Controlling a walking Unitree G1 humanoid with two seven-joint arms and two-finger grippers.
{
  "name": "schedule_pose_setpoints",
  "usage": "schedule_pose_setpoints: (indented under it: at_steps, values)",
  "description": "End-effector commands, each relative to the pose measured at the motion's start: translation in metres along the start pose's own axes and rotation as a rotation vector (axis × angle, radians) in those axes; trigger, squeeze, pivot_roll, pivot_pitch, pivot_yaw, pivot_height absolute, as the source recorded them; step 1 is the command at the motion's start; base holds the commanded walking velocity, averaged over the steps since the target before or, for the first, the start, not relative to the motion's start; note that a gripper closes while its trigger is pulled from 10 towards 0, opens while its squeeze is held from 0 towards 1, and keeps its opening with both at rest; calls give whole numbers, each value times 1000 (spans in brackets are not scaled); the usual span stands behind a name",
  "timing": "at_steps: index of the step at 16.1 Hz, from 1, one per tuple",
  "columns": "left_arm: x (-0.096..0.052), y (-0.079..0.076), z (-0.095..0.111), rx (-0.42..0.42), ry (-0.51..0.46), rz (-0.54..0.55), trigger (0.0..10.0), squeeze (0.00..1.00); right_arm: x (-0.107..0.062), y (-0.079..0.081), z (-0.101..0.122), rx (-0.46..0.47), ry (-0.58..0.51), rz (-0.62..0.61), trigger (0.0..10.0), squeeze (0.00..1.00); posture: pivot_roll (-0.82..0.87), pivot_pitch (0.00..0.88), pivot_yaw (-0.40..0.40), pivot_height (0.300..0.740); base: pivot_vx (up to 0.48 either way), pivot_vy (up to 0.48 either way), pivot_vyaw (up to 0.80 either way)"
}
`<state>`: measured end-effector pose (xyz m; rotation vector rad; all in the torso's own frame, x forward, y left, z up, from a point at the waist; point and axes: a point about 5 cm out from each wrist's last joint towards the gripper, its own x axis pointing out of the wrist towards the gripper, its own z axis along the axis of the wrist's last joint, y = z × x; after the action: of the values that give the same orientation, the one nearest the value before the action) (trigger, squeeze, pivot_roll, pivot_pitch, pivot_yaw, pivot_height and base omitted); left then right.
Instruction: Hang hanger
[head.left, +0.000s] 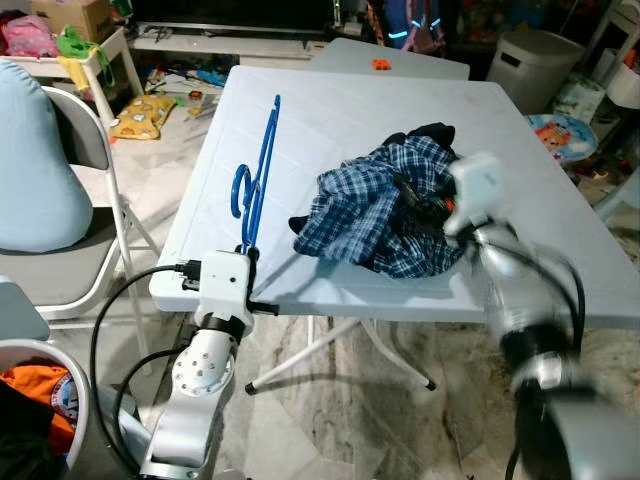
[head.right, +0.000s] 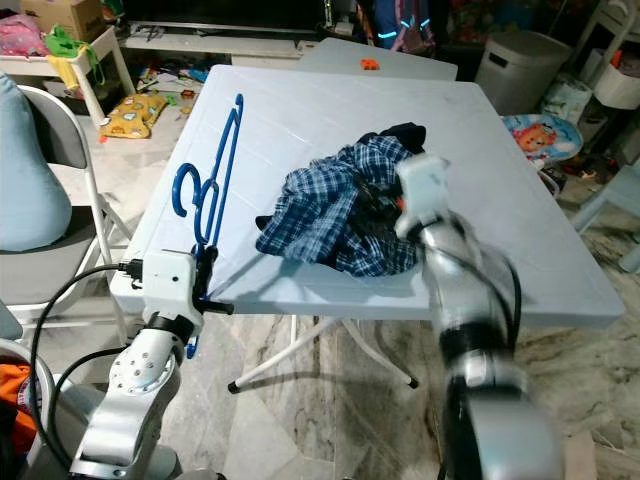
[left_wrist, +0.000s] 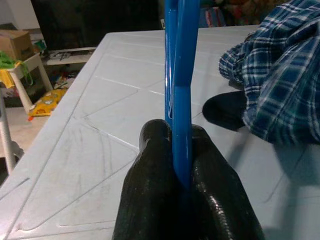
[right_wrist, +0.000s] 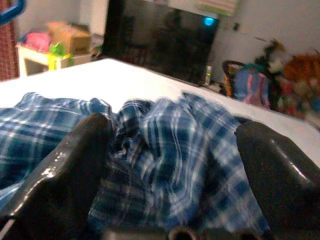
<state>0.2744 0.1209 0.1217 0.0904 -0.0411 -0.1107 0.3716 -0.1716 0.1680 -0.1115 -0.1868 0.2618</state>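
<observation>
The white table (head.left: 340, 120) carries two things well apart across its width: a heap of plaid shirt (head.left: 385, 205) toward the robot's right of centre, and a blue hanger (head.left: 258, 170) along the left side, its long axis running from the near edge away toward the far side, hook curling out to the left. The hanger's near end sits at the table's front left edge, and there the left gripper (left_wrist: 182, 165) is clamped on the blue bar, fingers pressed tight to either side of it. So the hanger lies straight ahead of that gripper, in line with its fingers. The right gripper (right_wrist: 170, 150) is spread wide, just at the right side of the shirt with the cloth between its fingers, not yet closed. By my reading, the right arm must gather the shirt while the left holds the hanger.
</observation>
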Motion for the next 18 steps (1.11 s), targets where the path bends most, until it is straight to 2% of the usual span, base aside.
schedule_pose_setpoints:
  at_steps: [1,6,9,14,18]
  values:
    - [0,-2,3,9,-17,-14,10000,0,-1,-4,9,18,-45,-35,10000,0,57,50,-41,740,0,0,0]
    - [3,-1,5,15,-21,-34,10000,0,-37,14,-7,138,-17,-122,10000,0,37,47,-20,740,0,0,0]
    - [6,-4,6,19,-20,-41,10000,0,-38,17,-11,175,18,-138,10000,0,37,49,-18,740,0,0,0]
    - [5,-9,5,29,-13,-76,10000,0,-41,18,-9,196,50,-150,10000,0,38,62,-15,740,0,0,-560]
    - [4,-10,5,33,-9,-84,10000,0,-43,20,-11,202,60,-146,10000,0,36,66,-14,740,-193,0,-405]
